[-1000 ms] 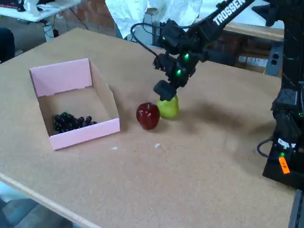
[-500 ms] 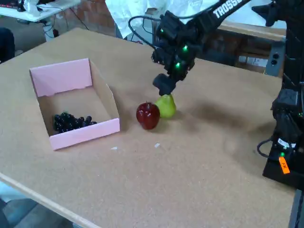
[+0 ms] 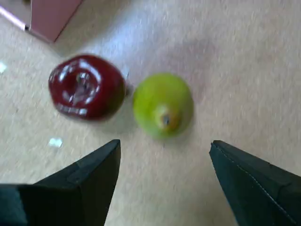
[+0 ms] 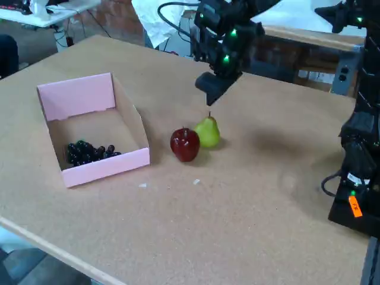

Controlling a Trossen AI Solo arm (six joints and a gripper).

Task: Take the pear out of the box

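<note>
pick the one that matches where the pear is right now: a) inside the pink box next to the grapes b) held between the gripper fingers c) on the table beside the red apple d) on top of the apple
c: the pear stands on the table just right of the apple, outside the box, with the open gripper raised above it and holding nothing.

A broad tan fibreboard worktop [image 4: 249, 202] fills most of the fixed view, its near edge cutting diagonally across the lower left of the frame. Small white flecks [image 4: 196, 181] dot its centre. Beyond its far edge, a red brick wall [image 4: 116, 18] shows at upper left, beside a white table [image 4: 41, 16] with dark cables hanging below. White sheeting [image 4: 160, 15] hangs at top centre. Soft, even light falls across the surface.
</note>
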